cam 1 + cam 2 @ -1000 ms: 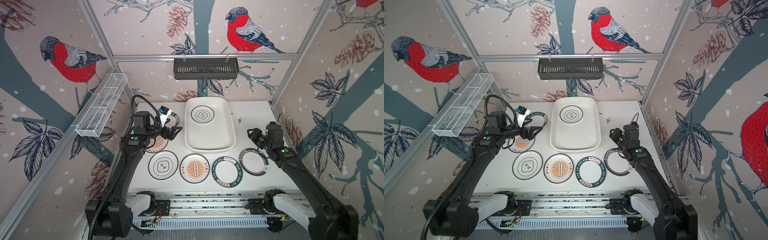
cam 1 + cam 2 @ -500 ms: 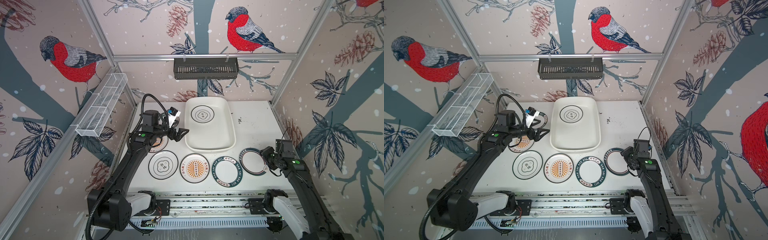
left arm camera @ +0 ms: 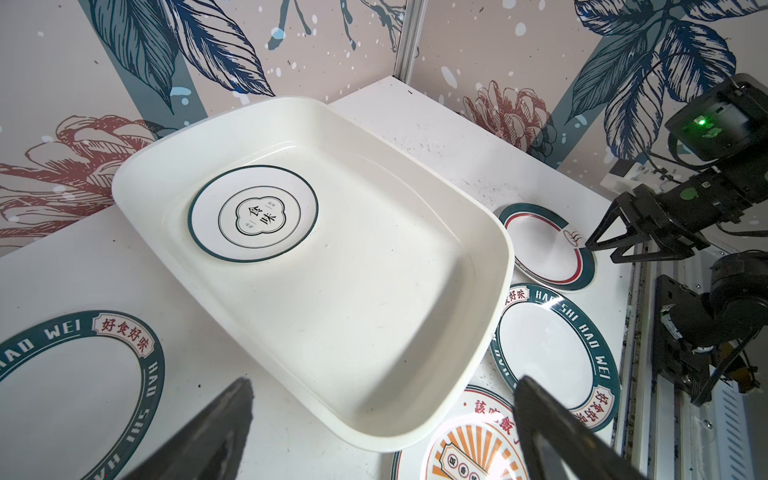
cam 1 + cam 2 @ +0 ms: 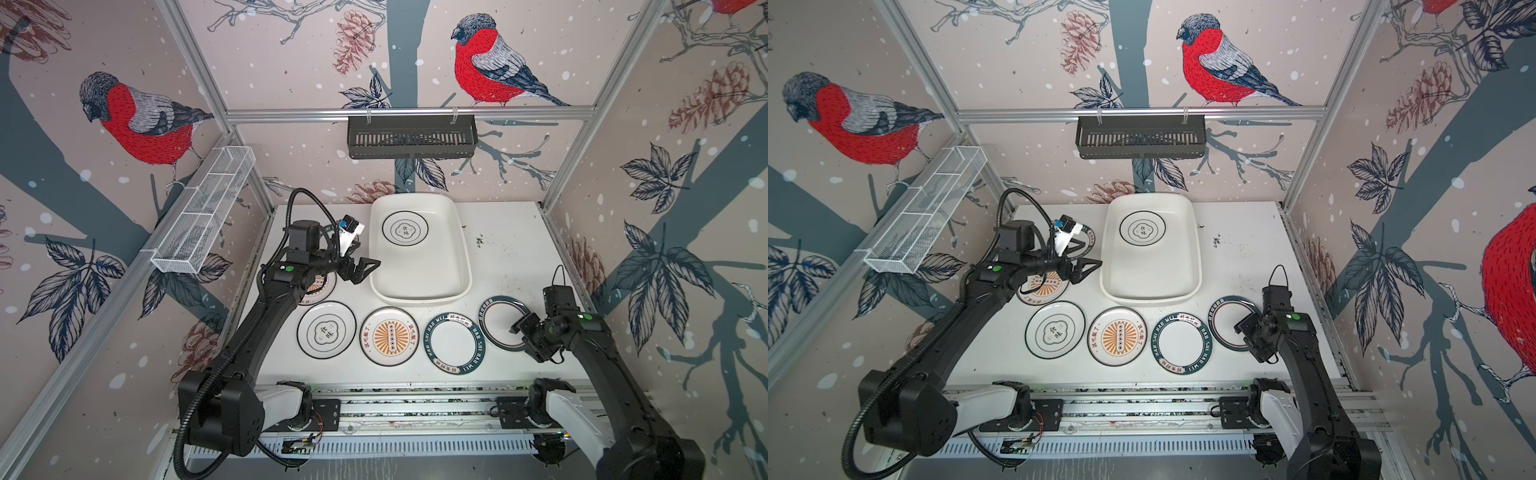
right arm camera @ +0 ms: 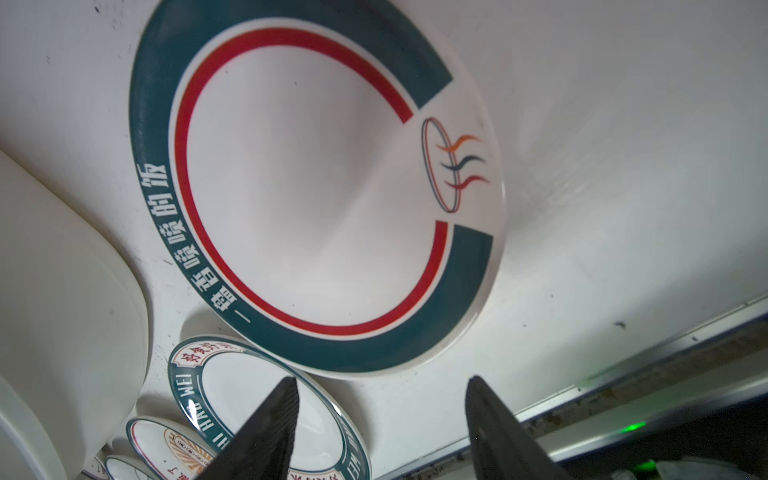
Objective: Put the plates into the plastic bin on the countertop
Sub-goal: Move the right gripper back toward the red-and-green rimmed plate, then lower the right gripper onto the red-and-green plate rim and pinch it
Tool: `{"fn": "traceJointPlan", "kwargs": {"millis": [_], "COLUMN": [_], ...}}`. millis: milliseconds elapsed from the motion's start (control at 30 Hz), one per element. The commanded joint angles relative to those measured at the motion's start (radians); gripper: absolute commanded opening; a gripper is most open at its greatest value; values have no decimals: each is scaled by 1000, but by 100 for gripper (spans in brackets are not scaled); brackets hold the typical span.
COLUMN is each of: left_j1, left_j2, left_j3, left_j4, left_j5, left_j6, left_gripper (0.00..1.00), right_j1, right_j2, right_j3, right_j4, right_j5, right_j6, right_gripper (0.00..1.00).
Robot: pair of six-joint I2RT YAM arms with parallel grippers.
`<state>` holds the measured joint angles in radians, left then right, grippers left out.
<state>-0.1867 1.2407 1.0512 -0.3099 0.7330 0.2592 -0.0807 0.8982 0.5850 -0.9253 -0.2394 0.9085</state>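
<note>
My left gripper [image 3: 383, 379] is released: jaws wide apart, nothing between them. It hovers off the near left corner of the plastic bin [image 4: 422, 270].

My right gripper [image 5: 381, 380] is likewise spread and empty. It sits at the edge of the red-ringed plate [image 4: 500, 322], which lies on the countertop [image 4: 507, 249] off the bin's near right corner.

One cloud-emblem plate [image 4: 405, 228] lies flat inside the bin, at its far end.

Along the bin's near end lie:
- a teal-lettered plate [image 4: 455, 343]
- a sunburst plate [image 4: 389, 336]
- a second cloud-emblem plate [image 4: 326, 329]
</note>
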Motion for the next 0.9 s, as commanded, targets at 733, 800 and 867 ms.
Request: {"fn": "traceJointPlan", "kwargs": {"millis": [733, 800, 867], "left_j1": [-5, -6, -6], "left_j2": [10, 12, 13], "left_j3": [4, 1, 2], "left_j4": [62, 66, 71], "left_j5": [25, 25, 25], "left_j6": [-14, -18, -21], "left_gripper": [97, 97, 97], "right_j1": [-2, -2, -1], "right_j2": [-10, -22, -30], "right_j3": [-159, -168, -182], "right_j4": [175, 197, 221], "right_j5": [-95, -98, -106], "right_j6": [70, 81, 89], "right_gripper": [61, 60, 59]}}
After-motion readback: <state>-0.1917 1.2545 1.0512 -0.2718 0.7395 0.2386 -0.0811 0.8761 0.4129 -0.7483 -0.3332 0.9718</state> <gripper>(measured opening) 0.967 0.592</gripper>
